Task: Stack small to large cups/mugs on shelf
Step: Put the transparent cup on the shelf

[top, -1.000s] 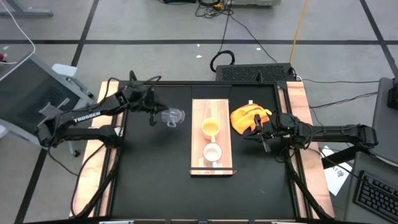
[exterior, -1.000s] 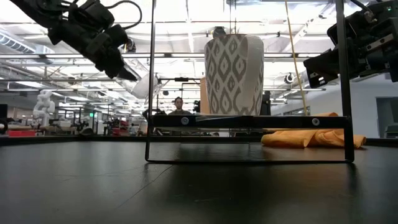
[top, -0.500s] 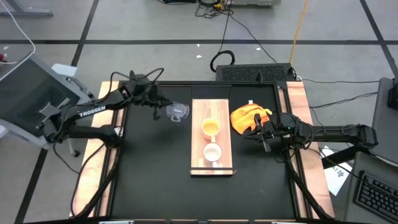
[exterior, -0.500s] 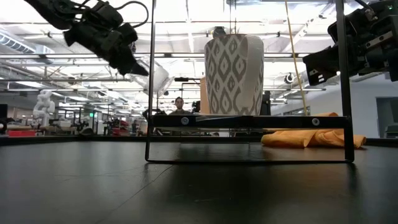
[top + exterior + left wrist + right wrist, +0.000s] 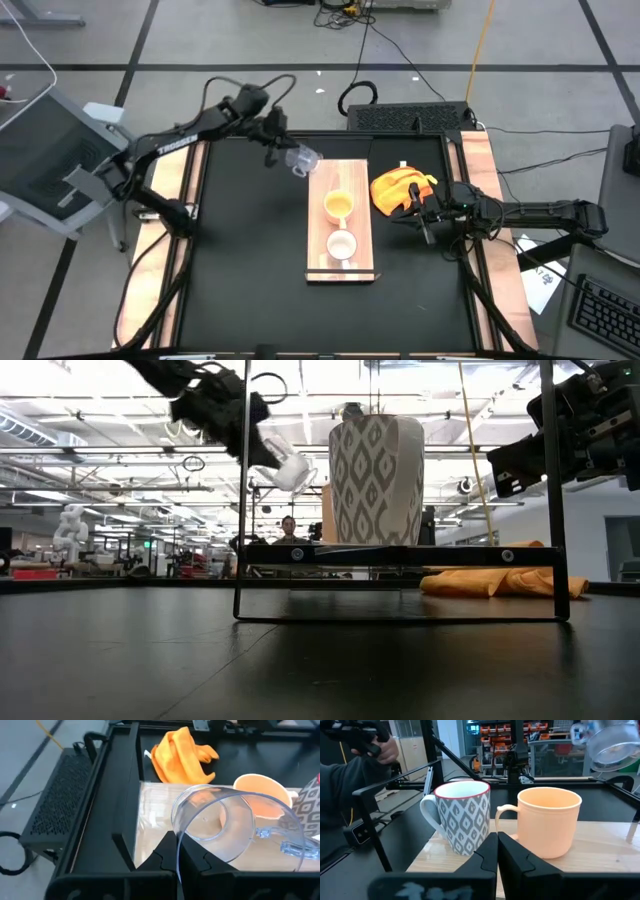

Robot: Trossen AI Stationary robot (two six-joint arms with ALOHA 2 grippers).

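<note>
Black tabletop (image 5: 250, 270) fills the middle, with the long wooden shelf (image 5: 341, 262) raised above it on a metal frame. On the shelf sit two mugs – the orange-yellow mug (image 5: 338, 205) and the patterned mug (image 5: 342, 245), close together. The patterned mug is nearer the shelf's lipped end. The left gripper (image 5: 281, 150) is up in the air by the shelf's far corner. Its fingers are pinched tight on the rim of the clear glass cup (image 5: 304, 160), which is tipped on its side. An orange cloth (image 5: 398, 188) lies just beside the shelf. The right gripper (image 5: 425, 222) waits past the cloth – fingers closed, holding nothing. A person in a dark sleeve (image 5: 355, 775) shows beyond the shelf.
</note>
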